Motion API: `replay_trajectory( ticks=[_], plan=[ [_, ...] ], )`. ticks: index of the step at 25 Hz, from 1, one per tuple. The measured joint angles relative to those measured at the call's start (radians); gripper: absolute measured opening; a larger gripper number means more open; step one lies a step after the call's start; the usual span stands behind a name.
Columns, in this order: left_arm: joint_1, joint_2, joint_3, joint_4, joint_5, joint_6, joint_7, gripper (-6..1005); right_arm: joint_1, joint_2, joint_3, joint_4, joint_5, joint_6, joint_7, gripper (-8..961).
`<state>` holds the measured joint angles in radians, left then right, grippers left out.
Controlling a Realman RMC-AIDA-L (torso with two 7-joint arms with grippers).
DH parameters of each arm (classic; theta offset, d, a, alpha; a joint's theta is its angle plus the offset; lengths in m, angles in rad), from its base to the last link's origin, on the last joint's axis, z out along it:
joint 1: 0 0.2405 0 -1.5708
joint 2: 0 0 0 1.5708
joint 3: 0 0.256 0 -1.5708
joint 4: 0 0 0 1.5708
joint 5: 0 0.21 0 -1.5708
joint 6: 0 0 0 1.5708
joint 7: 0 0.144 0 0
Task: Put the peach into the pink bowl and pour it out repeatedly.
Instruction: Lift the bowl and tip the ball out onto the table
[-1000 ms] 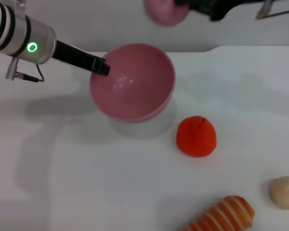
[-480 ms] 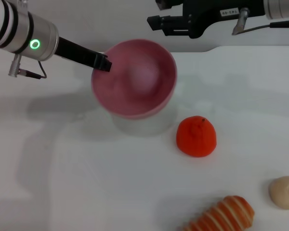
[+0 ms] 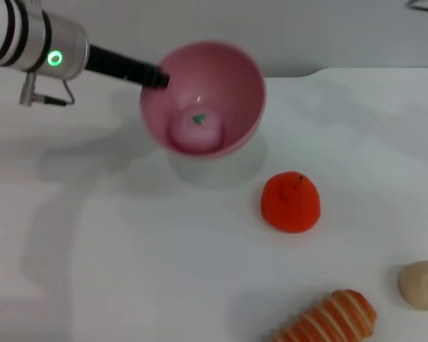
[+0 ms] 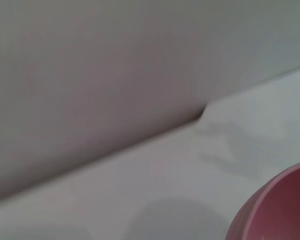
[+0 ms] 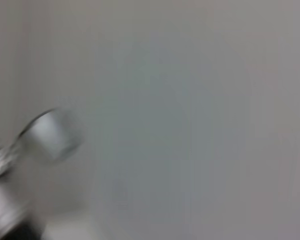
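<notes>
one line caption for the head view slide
Left gripper holds the pink bowl by its rim, peach inside.

Peach inside tilted pink bowl

Peach: inside the pink bowl, low against its near wall
Pink bowl: far left-centre of the table, raised off it and tilted, its shadow on the surface below
Left gripper: at the bowl's left rim, its arm reaching in from the far left
Round fruit: on the table, nearer than the bowl and to its right
Striped piece: at the near edge, in front of and right of the round fruit
Beige lump: near right edge, just right of the striped piece, apart from it
</notes>
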<state>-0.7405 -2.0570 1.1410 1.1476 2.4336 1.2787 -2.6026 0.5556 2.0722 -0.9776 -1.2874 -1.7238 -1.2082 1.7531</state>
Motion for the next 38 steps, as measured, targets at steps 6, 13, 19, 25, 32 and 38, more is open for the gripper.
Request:
replay_trajectory(
  ticks=[6, 13, 19, 25, 32, 38],
  plan=[
    [0.067, -0.003, 0.086, 0.005, -0.234, -0.274, 0.230, 46, -0.120, -0.001, 0.080, 0.314, 0.596, 0.016, -0.522, 488],
    [0.206, -0.004, 0.405, 0.007, -0.514, -0.775, 0.603, 46, -0.220, 0.001, 0.100, 0.502, 0.965, -0.021, -0.768, 487],
    [0.303, -0.004, 0.757, 0.008, -0.524, -1.268, 0.744, 46, -0.253, 0.000, 0.162, 0.599, 1.055, -0.057, -0.808, 488],
    [0.339, -0.007, 1.044, -0.045, -0.444, -1.748, 0.795, 46, -0.243, 0.000, 0.172, 0.631, 1.061, -0.066, -0.810, 488],
    [0.340, -0.010, 1.164, -0.094, -0.404, -1.966, 0.785, 46, -0.224, -0.002, 0.165, 0.635, 1.059, -0.067, -0.811, 487],
    [0.341, -0.011, 1.163, -0.093, -0.410, -1.964, 0.778, 46, -0.215, -0.003, 0.160, 0.638, 1.058, -0.061, -0.812, 487]
  ],
)
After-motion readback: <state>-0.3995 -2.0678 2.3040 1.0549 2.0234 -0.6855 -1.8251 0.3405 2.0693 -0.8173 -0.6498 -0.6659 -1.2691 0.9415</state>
